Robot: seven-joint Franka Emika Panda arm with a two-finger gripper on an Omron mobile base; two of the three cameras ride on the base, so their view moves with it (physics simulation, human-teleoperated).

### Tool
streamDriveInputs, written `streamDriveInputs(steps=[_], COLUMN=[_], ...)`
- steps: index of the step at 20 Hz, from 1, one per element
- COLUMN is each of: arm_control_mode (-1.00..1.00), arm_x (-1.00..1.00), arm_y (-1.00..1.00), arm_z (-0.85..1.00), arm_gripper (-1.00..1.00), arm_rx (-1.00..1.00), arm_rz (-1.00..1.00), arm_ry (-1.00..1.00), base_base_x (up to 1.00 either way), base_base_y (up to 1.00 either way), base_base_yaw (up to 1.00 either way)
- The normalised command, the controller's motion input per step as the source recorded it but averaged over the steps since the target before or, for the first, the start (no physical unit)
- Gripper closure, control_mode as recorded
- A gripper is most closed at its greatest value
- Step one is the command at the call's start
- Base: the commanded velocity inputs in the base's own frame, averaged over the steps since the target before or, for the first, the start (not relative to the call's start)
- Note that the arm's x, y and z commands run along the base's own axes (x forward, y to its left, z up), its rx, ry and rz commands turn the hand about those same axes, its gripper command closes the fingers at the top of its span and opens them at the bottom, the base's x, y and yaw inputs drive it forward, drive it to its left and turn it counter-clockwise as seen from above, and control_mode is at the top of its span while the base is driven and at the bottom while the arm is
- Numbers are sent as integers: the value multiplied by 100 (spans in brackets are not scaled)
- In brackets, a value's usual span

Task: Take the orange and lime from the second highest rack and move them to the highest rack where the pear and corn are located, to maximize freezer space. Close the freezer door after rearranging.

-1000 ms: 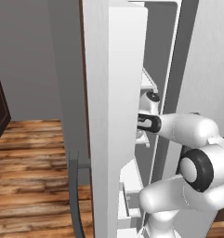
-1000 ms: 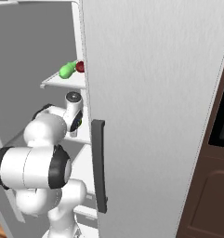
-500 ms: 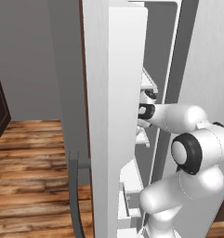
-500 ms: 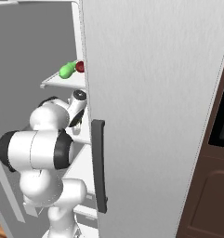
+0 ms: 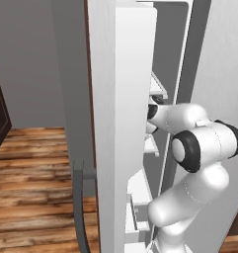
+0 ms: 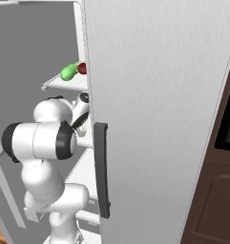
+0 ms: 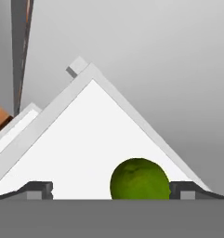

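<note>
In the hand view a green lime (image 7: 139, 179) lies on a white rack (image 7: 85, 139), between my gripper's (image 7: 113, 190) two finger tips and close against the right one. The gripper is open and holds nothing. The freezer door (image 5: 133, 123) stands open, its white inner side towards the arm and its dark bar handle (image 5: 79, 207) low on the outer edge. My arm (image 5: 199, 143) reaches past the door onto a rack inside. On the highest rack (image 6: 64, 85) lies the green pear (image 6: 67, 72) with a dark red thing (image 6: 82, 68) beside it. The orange and corn are hidden.
A closed grey door (image 6: 159, 119) with a dark vertical handle (image 6: 102, 169) walls the freezer's right side. Dark brown cabinets (image 6: 216, 181) stand further right. Wooden floor (image 5: 36, 168) lies left of the open door. White bins (image 5: 138, 207) line the door's lower inner side.
The arm has pushed deeper into the freezer; its forearm and wrist have moved in towards the racks behind the door. The gripper has stayed open.
</note>
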Motion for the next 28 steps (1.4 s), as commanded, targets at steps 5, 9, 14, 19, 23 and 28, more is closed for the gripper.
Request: streamDriveInputs(steps=[5,9,14,19,23,28], arm_control_mode=[-100,-100,-100,-100,-100,-100], arm_x=[27,34,28,14,9,-2], arm_y=[14,13,1,1,14,7], arm_z=[-14,-20,-24,-28,-31,-24], arm_gripper=[-100,-100,-100,-100,100,100], arm_rx=[0,0,-3,-6,-9,0], arm_rz=[0,0,0,2,0,0], arm_ry=[0,0,0,0,-2,-20], base_base_x=[0,0,0,0,0,0], base_base_y=[0,0,0,0,0,0], base_base_yaw=[0,0,0,0,0,0])
